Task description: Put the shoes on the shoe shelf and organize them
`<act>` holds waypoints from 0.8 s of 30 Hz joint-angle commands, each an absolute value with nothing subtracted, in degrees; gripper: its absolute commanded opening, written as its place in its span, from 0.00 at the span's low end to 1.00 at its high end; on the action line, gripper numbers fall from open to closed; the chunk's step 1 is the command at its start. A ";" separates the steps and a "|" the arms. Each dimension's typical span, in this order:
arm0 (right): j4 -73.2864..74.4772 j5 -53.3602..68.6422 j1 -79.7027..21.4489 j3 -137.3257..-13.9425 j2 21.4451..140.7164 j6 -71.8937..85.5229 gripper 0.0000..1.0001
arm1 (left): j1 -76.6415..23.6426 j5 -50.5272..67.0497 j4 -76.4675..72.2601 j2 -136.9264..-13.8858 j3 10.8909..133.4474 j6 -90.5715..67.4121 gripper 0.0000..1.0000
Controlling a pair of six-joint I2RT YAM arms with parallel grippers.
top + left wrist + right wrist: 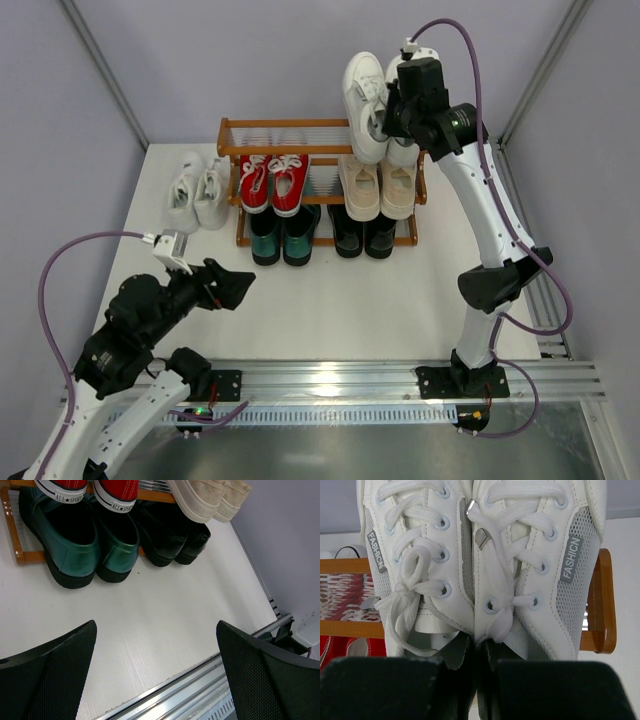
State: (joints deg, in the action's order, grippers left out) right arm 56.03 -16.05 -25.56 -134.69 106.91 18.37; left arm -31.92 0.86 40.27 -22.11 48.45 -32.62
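My right gripper is shut on a pair of white sneakers and holds them in the air over the right end of the shoe shelf. In the right wrist view the fingers pinch the two inner collars of this pair together. On the shelf sit red sneakers, beige sneakers, green loafers and black loafers. A second white pair stands on the table left of the shelf. My left gripper is open and empty, high above the table at the front left.
The left wrist view shows the green loafers, black loafers, red heels and beige soles, with bare white table before them. The metal rail runs along the near edge. Grey walls close in both sides.
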 commanded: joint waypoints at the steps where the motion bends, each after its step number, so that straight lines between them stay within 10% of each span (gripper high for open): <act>1: 48.51 -19.42 -25.93 -139.04 104.77 19.25 0.04 | -32.08 0.53 40.60 -21.53 50.10 -32.17 1.00; 24: 46.93 -17.75 -25.05 -135.70 105.82 19.78 0.23 | -32.08 -2.28 43.07 -19.16 50.89 -32.34 1.00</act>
